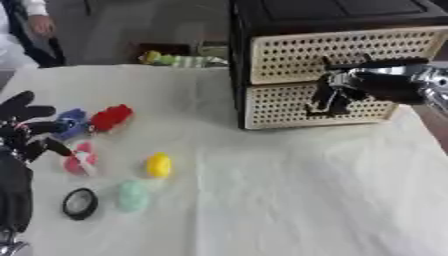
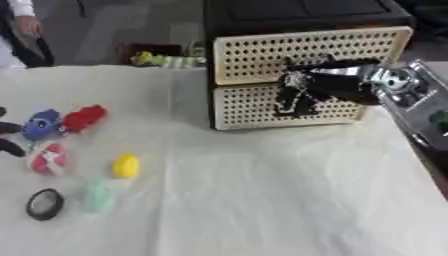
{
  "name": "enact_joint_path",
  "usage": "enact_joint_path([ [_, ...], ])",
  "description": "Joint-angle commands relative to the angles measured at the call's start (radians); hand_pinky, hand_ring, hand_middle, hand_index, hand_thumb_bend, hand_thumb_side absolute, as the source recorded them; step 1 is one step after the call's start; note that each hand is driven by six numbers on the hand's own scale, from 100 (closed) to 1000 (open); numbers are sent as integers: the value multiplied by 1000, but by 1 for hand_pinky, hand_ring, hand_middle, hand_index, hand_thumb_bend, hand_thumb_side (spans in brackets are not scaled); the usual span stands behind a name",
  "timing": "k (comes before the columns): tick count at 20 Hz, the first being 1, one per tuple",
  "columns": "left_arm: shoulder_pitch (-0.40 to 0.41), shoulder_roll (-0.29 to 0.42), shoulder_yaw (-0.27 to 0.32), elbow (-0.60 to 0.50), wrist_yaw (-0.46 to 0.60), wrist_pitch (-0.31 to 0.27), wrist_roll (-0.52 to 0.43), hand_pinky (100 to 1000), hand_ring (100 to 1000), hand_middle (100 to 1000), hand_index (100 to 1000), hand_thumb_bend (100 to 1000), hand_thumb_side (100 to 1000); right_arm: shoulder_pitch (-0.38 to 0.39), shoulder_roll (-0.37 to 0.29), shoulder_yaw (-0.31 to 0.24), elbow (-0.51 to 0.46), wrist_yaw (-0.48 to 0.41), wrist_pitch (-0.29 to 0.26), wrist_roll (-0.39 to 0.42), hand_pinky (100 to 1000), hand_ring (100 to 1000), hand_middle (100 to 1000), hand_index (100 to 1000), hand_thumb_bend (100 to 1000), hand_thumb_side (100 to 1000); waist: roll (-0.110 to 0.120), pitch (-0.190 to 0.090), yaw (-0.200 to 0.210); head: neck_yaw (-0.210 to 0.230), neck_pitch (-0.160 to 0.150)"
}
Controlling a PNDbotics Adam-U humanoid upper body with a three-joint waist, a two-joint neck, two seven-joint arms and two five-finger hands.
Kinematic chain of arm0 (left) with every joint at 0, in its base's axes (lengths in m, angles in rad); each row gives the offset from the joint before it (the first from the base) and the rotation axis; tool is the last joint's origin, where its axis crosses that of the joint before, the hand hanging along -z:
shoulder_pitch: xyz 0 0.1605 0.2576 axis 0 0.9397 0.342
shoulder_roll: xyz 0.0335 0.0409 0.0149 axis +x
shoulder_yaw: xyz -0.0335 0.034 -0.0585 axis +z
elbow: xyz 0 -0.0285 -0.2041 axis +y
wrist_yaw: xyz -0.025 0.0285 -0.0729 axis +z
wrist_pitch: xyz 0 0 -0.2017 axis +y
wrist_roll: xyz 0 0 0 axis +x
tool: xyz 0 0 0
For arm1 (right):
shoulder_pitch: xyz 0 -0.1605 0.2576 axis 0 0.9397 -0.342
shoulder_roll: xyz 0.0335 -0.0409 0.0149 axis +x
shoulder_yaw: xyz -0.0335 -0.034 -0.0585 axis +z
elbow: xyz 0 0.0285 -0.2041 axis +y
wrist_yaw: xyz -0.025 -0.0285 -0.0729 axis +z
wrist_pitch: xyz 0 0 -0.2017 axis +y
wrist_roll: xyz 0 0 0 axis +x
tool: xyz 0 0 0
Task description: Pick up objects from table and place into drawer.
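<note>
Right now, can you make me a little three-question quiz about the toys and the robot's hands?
1. True or false: the right hand is at the front of the lower drawer.
2. Which toy lies closest to the black ring? A) red toy B) pale green toy C) blue toy
3. Fill in: the left hand shows at the picture's ____ edge, beside the toys.

Key
1. True. Its fingers curl at the drawer front; whether they hold a handle cannot be seen.
2. B. The yellow toy and pink toy lie farther off.
3. Left.
</note>
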Motion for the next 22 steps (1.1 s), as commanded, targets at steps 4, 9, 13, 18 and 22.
enact_joint_path([
  [4,-10,7,3,-14,5,-5,-7,420,604,640,836,113,1000,82,-114,-18,-136,-54,-14,17,799,675,672,792,100,1000,0,-26,-3,-1,-8],
  [9,-8,9,4,-14,10,-8,-8,421,606,640,836,113,1000,188,-190,-45,-302,-105,2,29,792,672,670,789,100,1000,3,-36,-8,-4,0],
  [13,-8,12,6,-14,14,-11,-8,424,609,642,837,112,1000,292,-242,-87,-450,-145,15,17,792,659,653,788,100,1000,8,-44,-13,-9,10],
  [18,-4,15,14,-14,19,-19,0,426,611,643,839,111,1000,413,-249,-211,-639,-223,4,-117,790,627,606,781,100,1000,17,-54,-24,-1,23],
  [22,0,18,20,-14,23,-28,6,428,613,645,839,111,992,458,-211,-308,-663,-265,-92,-299,764,567,551,773,100,1000,25,-66,-34,15,36],
])
